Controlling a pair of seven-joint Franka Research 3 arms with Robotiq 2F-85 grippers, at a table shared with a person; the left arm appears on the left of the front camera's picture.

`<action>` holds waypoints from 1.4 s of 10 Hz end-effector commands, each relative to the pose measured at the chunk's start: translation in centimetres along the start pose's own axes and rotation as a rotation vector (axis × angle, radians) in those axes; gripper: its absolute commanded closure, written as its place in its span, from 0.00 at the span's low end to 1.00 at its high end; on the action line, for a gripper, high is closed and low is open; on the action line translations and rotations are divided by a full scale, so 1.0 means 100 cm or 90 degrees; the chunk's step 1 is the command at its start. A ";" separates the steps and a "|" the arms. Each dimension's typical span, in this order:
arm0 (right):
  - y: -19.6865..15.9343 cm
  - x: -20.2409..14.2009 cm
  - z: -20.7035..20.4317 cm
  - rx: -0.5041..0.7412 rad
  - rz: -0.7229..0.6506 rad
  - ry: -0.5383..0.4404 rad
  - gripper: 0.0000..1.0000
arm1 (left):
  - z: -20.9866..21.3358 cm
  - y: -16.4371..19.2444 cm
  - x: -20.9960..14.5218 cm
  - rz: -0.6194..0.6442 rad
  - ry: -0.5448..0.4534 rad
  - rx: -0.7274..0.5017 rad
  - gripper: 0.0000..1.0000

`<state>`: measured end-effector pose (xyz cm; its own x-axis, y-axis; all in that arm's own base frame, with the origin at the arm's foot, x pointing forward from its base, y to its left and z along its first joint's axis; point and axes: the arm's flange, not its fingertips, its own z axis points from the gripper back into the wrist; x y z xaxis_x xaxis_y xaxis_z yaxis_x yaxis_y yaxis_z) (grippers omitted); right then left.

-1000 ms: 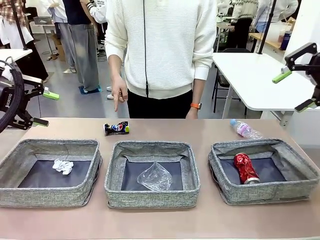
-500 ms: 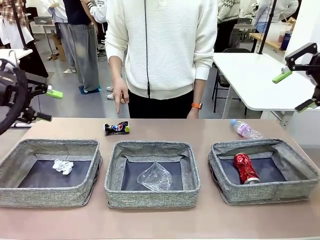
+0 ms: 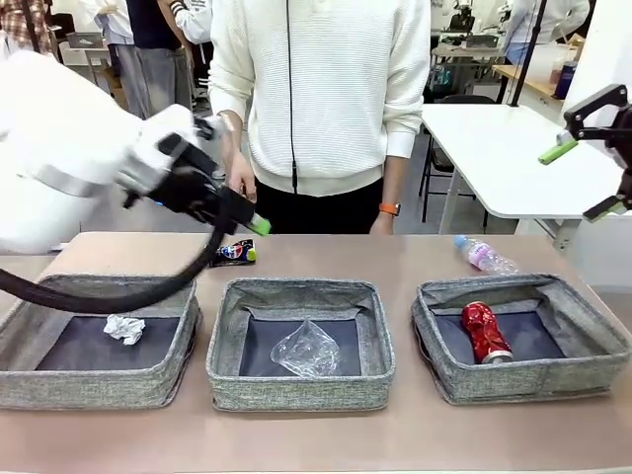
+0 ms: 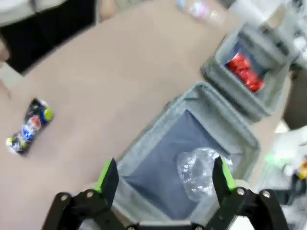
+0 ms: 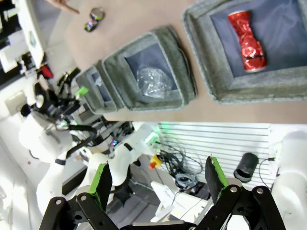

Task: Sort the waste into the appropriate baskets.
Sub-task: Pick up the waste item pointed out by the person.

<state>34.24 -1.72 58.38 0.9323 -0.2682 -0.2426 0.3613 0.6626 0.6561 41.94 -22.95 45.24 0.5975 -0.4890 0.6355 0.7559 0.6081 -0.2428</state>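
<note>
The middle bin [image 3: 300, 290] holds clear plastic [image 3: 306, 348]; left of it lies a paper wad [image 3: 124, 328], right a red can [image 3: 486, 332], behind a dark-blue can [image 3: 234, 253].

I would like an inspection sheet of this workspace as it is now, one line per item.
Surface: brown table, no spill seen.
Job's things: paper wad in left basket; plastic piece in middle basket; red can in right basket; dark-blue can and bottle on the table behind them.
Clutter: nothing seen.
Grippers: left gripper open, near the dark-blue can; right gripper open, raised, empty.
Cables: black hose hangs over the left basket.
Surroundings: person in white sweater at far edge; white table beyond.
</note>
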 end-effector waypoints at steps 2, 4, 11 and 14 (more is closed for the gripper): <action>0.000 -0.002 0.000 0.010 -0.004 0.004 0.00 | 0.000 0.000 0.000 0.000 0.000 0.000 0.00; 0.000 -0.002 0.000 0.010 -0.004 0.004 0.00 | 0.000 0.000 0.000 0.000 0.000 0.000 0.00; 0.000 -0.002 0.000 0.010 -0.004 0.004 0.00 | -0.053 0.139 0.000 -0.274 0.158 -0.030 0.00; 0.000 -0.002 0.000 0.010 -0.004 0.004 0.00 | -0.098 0.182 -0.001 -0.310 0.170 0.102 0.00</action>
<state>34.24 -1.75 58.34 0.9319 -0.2685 -0.2437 0.3623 0.6621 0.6560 57.23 -17.28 33.96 0.2618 -0.8423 0.4712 0.9364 0.3398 0.0872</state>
